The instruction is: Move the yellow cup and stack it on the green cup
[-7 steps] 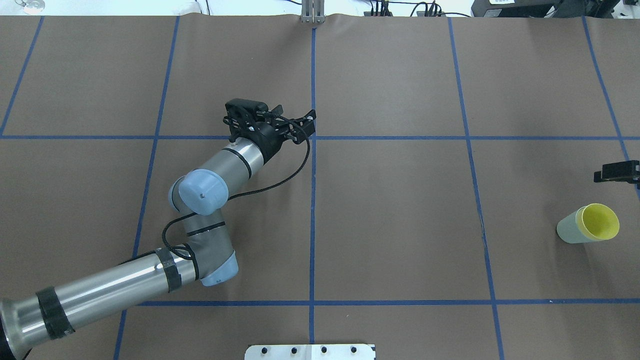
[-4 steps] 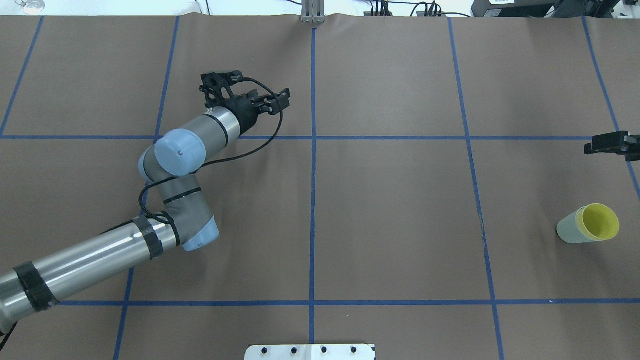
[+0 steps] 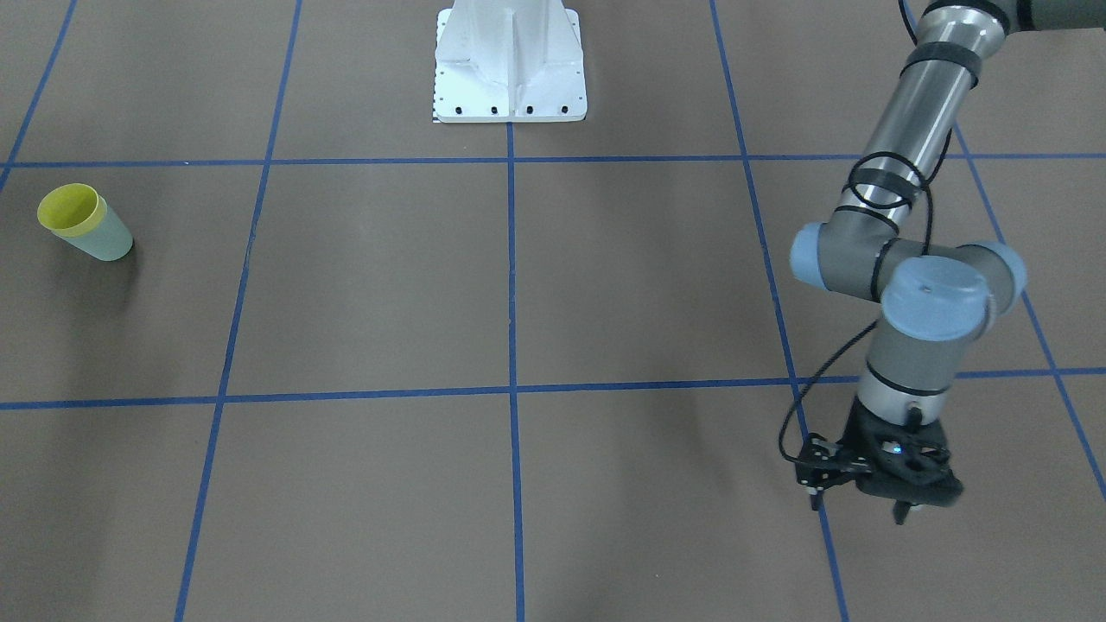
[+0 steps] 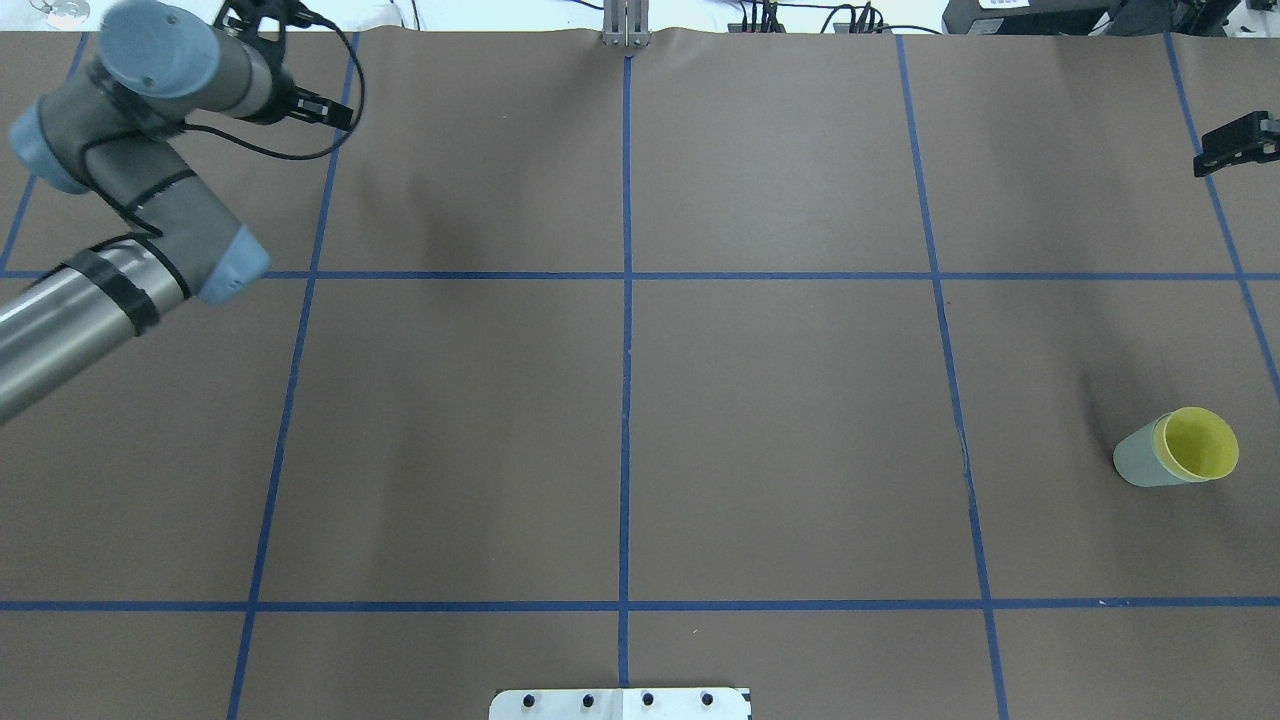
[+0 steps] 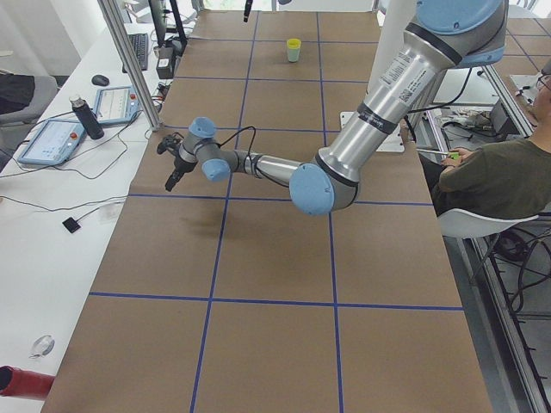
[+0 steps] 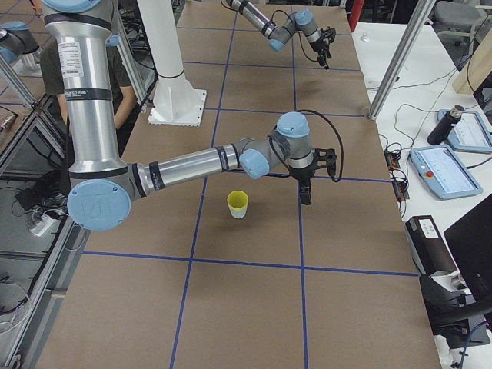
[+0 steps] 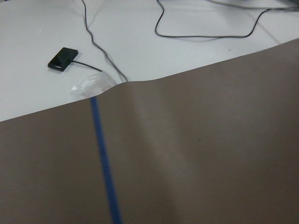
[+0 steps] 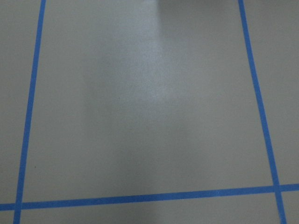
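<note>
The yellow cup (image 4: 1197, 444) sits nested inside the green cup (image 4: 1135, 465). The pair stands at the table's right side, also in the front view, yellow cup (image 3: 67, 207) in green cup (image 3: 110, 241), and in the right view (image 6: 238, 203). My left gripper (image 3: 857, 510) hangs over the far left corner (image 4: 335, 112), its fingers apart and empty. Of my right gripper only a black part (image 4: 1235, 140) shows at the right edge, far beyond the cups; it is open. It is empty in the right view (image 6: 305, 192). The right wrist view shows only brown paper and blue tape.
The white robot base plate (image 3: 510, 60) stands at the near middle edge. The left wrist view shows the table's far edge with cables and a small black device (image 7: 62, 58). A seated operator (image 5: 495, 172) is by the robot's side.
My left arm has swung from the table's middle to the far left corner. My right gripper has moved toward the far edge, away from the cups. The cups have not moved.
</note>
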### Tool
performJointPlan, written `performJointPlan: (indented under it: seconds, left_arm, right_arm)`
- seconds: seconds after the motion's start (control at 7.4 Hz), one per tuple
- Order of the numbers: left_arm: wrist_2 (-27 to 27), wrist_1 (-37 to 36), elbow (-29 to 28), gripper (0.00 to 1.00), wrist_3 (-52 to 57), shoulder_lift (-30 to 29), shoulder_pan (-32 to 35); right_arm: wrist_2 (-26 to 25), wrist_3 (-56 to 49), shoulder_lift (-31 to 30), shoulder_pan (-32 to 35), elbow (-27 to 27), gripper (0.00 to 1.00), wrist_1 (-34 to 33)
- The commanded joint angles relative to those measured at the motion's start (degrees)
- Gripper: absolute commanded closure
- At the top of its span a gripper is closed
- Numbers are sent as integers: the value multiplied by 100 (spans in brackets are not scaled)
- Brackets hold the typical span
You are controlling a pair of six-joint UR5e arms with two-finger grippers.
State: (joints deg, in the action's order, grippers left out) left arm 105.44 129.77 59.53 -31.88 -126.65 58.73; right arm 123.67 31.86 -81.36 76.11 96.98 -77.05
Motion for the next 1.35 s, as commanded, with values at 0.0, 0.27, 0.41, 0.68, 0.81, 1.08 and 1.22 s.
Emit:
performJointPlan:
  seconds: [0.0, 0.27, 0.41, 0.68, 0.81, 1.08, 1.22]
  left_arm:
    - [2547, -1281, -117, 1, 631, 219, 1144]
    - [4382, -1131, 144, 1, 796, 743, 2217]
    - [4467, -363, 399, 1, 1485, 1330, 2526]
    - [3044, -179, 577, 0, 2229, 1789, 2723]
    - [2209, -545, 577, 1, 2665, 1888, 2592]
    - [2453, -3304, 1180, 0, 4303, 1897, 2740]
    - [3099, -3865, 1767, 0, 4513, 2124, 2897]
  right_arm:
    - [761, -756, 365, 630, -721, 0, -240]
    - [930, -1050, 375, 947, -830, 0, -362]
    - [1270, -1172, 401, 1158, -760, 0, -772]
    - [1240, -1507, 340, 1178, -698, 0, -908]
    - [1195, -1795, 322, 1160, -724, 0, -917]
    - [1151, -2681, 331, 1195, -742, 0, -1538]
    - [1107, -2764, 322, 1186, -733, 0, -1689]
